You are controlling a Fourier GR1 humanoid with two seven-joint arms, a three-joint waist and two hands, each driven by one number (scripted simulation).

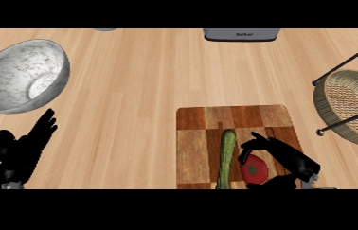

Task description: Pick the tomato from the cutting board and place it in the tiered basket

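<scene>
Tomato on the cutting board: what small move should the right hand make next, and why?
Probably lift it straight up. The right hand has its fingers curled round the tomato, which sits on the cutting board beside the cucumber; the basket lies to the right.

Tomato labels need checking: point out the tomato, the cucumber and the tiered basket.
tomato (255,170), head view, red middle.
cucumber (226,159), head view, mid-length of its skin.
tiered basket (324,106), head view, woven outer wall.
</scene>
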